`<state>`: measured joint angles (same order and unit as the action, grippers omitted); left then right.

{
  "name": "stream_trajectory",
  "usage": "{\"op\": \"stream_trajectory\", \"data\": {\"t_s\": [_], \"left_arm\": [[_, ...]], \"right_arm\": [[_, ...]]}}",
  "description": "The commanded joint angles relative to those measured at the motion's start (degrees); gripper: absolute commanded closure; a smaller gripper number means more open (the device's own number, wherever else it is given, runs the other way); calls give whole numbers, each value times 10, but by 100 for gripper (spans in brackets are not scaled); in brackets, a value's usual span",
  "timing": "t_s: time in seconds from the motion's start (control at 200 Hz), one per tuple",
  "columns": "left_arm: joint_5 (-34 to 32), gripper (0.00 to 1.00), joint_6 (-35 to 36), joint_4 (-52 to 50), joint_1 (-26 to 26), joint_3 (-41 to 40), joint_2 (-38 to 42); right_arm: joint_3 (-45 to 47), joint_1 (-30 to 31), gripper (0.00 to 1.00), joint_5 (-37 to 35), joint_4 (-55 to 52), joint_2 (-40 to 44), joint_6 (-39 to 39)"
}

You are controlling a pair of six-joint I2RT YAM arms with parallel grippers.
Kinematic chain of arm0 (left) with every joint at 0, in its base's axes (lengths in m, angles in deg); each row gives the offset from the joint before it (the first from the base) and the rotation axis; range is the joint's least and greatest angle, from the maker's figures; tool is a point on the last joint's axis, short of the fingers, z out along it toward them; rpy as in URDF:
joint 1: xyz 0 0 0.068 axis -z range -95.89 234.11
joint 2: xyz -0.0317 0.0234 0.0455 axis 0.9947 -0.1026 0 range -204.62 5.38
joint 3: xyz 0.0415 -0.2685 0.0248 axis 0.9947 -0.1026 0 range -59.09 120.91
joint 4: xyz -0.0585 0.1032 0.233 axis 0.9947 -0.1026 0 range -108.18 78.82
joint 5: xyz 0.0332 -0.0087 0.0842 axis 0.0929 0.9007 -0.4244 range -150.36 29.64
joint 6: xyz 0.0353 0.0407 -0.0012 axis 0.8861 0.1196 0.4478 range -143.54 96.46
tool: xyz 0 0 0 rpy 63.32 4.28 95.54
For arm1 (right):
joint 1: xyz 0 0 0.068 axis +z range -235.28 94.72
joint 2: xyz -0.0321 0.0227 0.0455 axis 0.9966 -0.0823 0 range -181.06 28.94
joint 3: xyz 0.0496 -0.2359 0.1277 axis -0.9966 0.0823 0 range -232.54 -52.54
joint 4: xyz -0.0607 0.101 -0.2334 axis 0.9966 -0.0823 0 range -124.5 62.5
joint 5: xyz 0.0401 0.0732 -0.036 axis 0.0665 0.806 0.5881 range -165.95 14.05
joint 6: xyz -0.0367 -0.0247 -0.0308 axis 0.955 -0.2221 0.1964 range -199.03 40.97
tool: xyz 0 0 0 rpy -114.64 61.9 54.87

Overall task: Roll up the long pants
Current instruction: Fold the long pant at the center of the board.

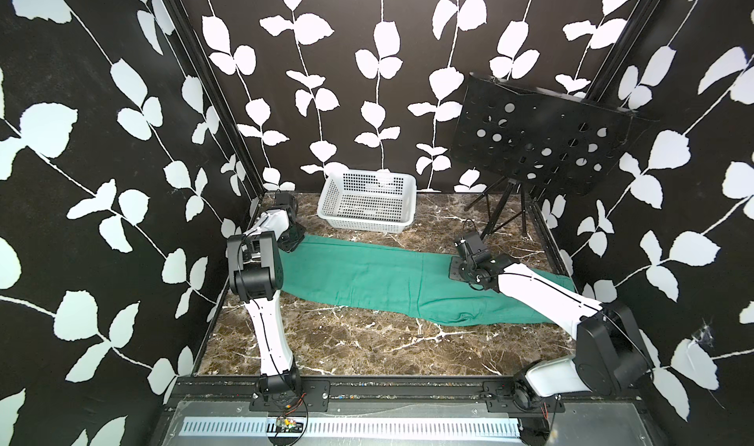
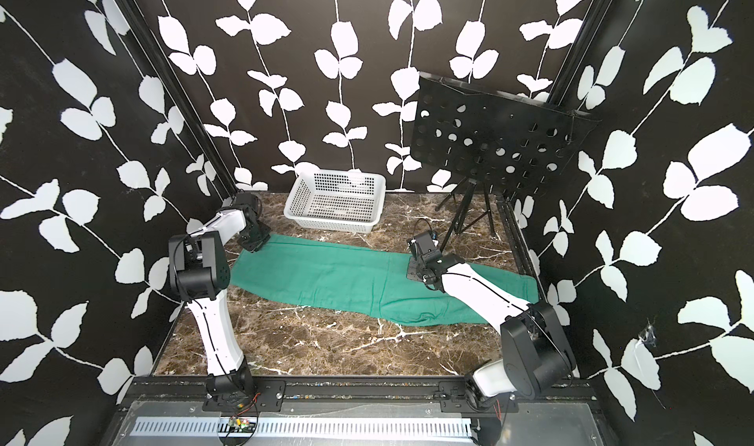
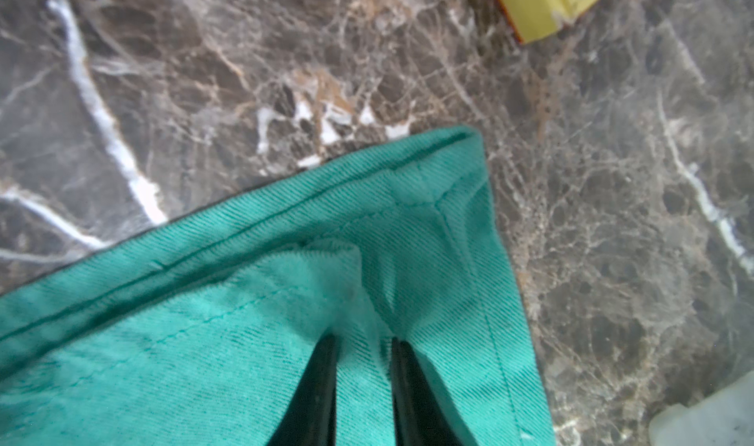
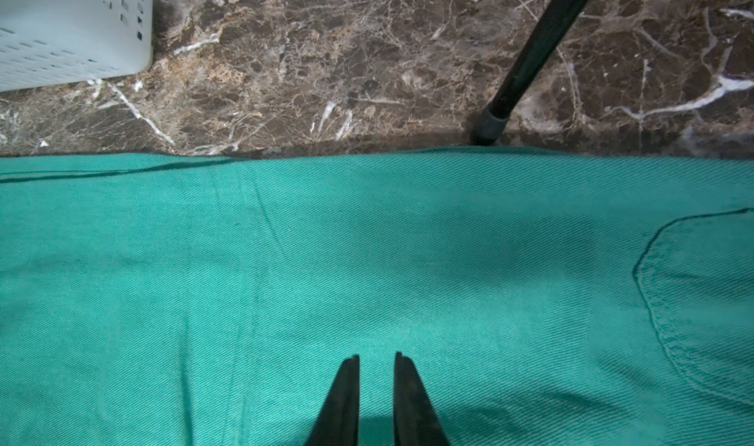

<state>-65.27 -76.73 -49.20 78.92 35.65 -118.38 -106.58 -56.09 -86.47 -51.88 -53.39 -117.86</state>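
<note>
So the booth walls (image 1: 102, 146) were all black wallpaper with white leaves, and the counter (image 1: 367, 342) was brown marble with white veins. The long pants (image 1: 367, 272) lay flat across the middle of it, stretched side to side, nearer the arms' bases than the white basket (image 1: 363, 222) at the back. Their right end was partly covered by the right arm (image 1: 542, 297), and their left end went under the left arm (image 1: 265, 321), so neither end showed fully in both top views. A black perforated music stand (image 1: 542, 137) stood back right, with one leg (image 4: 530, 56) touching down just beside the cloth's far edge.

From above the wrists hid the fingertips. In the left wrist view the left jaws were closing on a raised fold of the pants near the hem corner (image 3: 449, 170). The right jaws were a narrow slit apart over flat cloth, gripping nothing. Couldn't tell if the tips touched it. A yellow thing (image 3: 534, 3) was cut off at the frame edge, no idea what.
</note>
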Motion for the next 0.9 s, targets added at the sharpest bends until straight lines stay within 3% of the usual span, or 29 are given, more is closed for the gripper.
{"op": "stream_trajectory", "data": {"t_s": [0.0, 0.165, 0.495, 0.895], "left_arm": [[5, 79, -3, 11, 2, 12, 0], [-4, 80, 5, 17, -1, 19, -3], [-13, 99, 32, 19, -3, 38, -8], [-32, 100, 63, 55, -2, 42, 41]], "right_arm": [[11, -2, 81, -14, 11, 6, -7], [7, -2, 81, -2, 19, -7, -7], [4, -3, 81, 11, 22, -19, -8], [5, -2, 80, 14, 24, -22, -8]]}}
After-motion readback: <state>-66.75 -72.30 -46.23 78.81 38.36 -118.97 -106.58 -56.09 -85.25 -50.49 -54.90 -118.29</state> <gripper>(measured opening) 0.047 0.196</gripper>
